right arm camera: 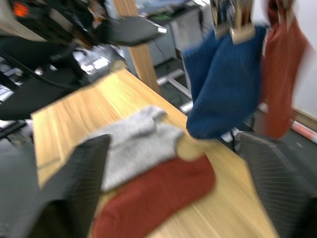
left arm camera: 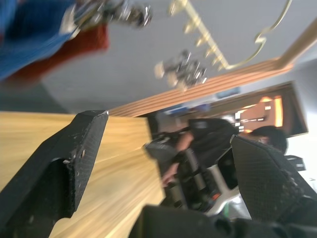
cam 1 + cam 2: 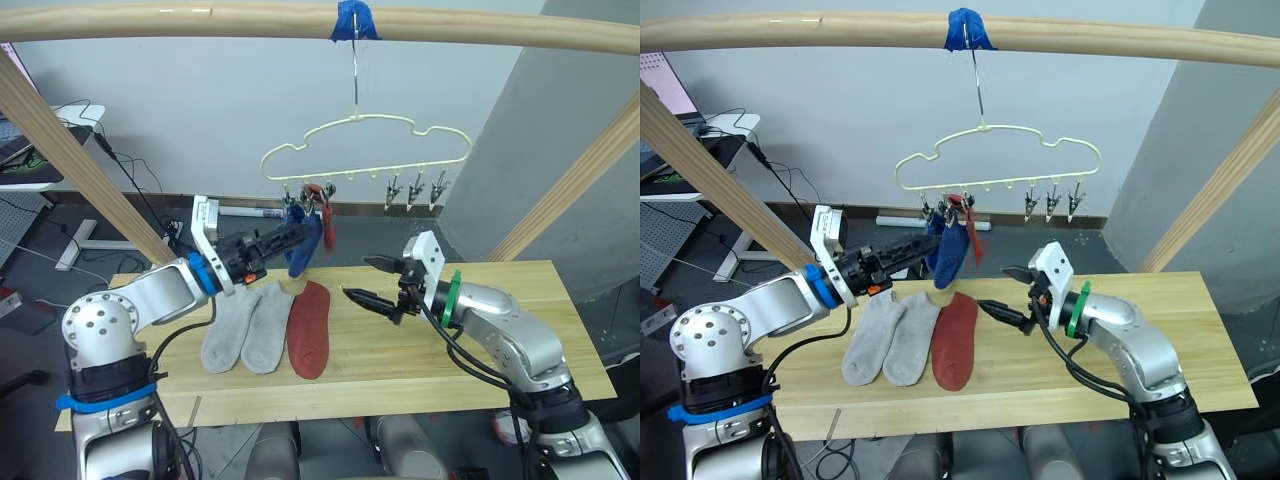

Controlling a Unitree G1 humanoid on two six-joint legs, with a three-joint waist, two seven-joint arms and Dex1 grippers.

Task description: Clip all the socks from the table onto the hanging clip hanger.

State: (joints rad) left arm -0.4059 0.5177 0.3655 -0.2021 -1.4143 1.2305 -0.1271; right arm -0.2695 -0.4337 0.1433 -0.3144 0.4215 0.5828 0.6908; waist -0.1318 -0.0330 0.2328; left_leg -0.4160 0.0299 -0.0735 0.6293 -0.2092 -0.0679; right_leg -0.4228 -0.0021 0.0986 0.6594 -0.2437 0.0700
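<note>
The pale yellow clip hanger (image 3: 365, 150) hangs by its hook from the top pole. At its left end, blue socks (image 3: 303, 248) and one rust red sock (image 3: 328, 230) are clipped and hang overlapping. On the table (image 3: 500, 330) lie two light grey socks (image 3: 228, 330) (image 3: 270, 325) side by side, with a rust red sock (image 3: 310, 330) to their right. My left gripper (image 3: 287, 240) is open, raised beside the hanging blue socks, with nothing between its fingers. My right gripper (image 3: 372, 283) is open, hovering just right of the red sock on the table.
Three clips (image 3: 415, 190) at the hanger's right end hold nothing. A round wooden pole frame (image 3: 200, 20) spans overhead, with slanted poles (image 3: 70, 150) at left and right. Blue tape (image 3: 355, 20) marks the hook's spot. The table's right half is bare wood.
</note>
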